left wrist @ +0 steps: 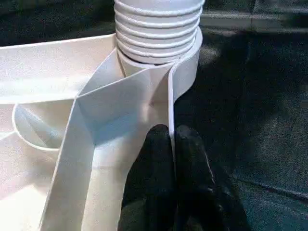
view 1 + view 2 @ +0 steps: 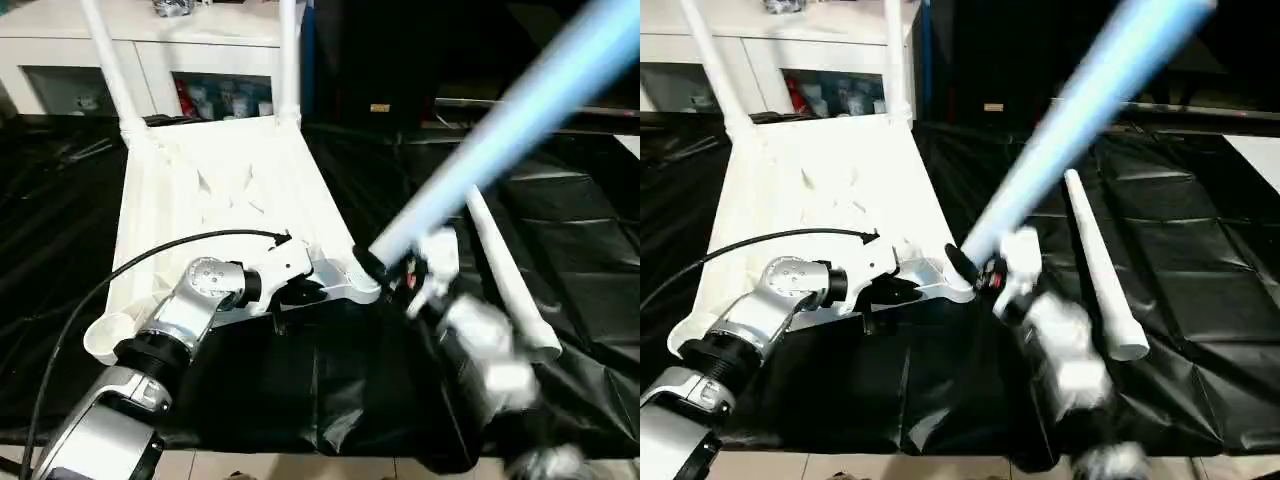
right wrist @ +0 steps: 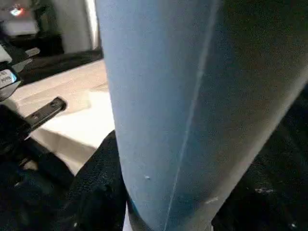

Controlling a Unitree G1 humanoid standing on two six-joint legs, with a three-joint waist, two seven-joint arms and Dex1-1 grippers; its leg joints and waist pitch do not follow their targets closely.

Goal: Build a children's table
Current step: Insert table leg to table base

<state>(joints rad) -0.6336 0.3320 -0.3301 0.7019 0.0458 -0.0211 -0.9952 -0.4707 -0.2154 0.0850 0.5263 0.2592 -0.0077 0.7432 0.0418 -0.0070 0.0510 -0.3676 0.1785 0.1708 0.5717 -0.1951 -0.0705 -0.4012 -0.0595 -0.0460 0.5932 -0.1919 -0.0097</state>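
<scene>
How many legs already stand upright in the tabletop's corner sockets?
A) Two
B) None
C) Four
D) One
A: two legs rise from the far corners of the tabletop; a third leg lies on the black cloth and the right end effector holds the fourth.

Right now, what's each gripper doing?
Left gripper: closed, pinching the tabletop's rim.
Right gripper: closed around a table leg, held up at a slant.
</scene>
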